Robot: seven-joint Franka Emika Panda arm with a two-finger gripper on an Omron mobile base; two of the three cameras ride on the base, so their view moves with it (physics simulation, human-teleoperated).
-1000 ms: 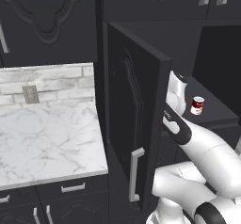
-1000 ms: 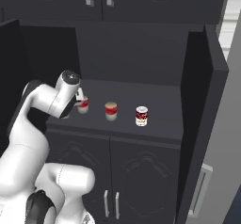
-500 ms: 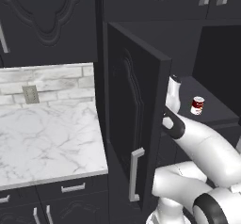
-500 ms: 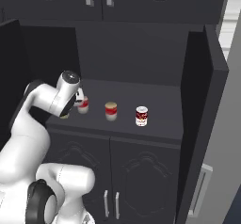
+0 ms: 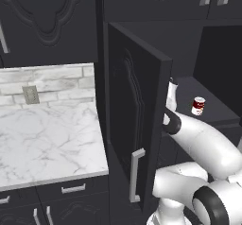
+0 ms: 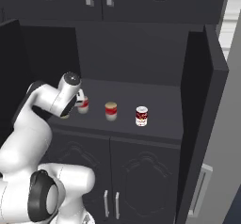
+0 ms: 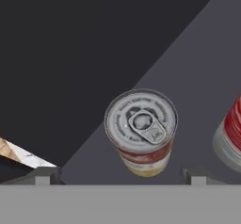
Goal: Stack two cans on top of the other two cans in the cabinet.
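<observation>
**Pincer spread over the leftmost can, no stack begun**

The pincer (image 7: pixel 120 177) is hanging with its jaws spread wide, pinching nothing, and looking straight down on the pull-tab top of one can (image 7: pixel 140 130). In the hand view the two grey fingertips (image 7: pixel 46 175) are standing either side of that can, apart from it, so the jaws are lined up around it but not yet touching it. A second can (image 7: pixel 229 133) is showing at the edge of that same view, just beside the first.

From the right base view, the arm is reaching into the open cabinet (image 6: pixel 197 100), and its hand is covering the left end of the shelf. Three cans are standing in a row there: the left can (image 6: pixel 83 104) partly behind the hand, the middle can (image 6: pixel 111 111) near it, and the right can (image 6: pixel 141 116) a little further along. A fourth may be hidden behind the wrist; I cannot tell. From the left base view, the open door (image 5: pixel 134 125) is blocking most of the shelf, and one can (image 5: pixel 198 106) is showing beyond it.

Judging the progress: every can in sight is sitting directly on the shelf, none on top of another, so neither of the two stacks is made. The work appears to be at the first pick, with the descent, the squeeze, the lift and both placements all remaining.
</observation>
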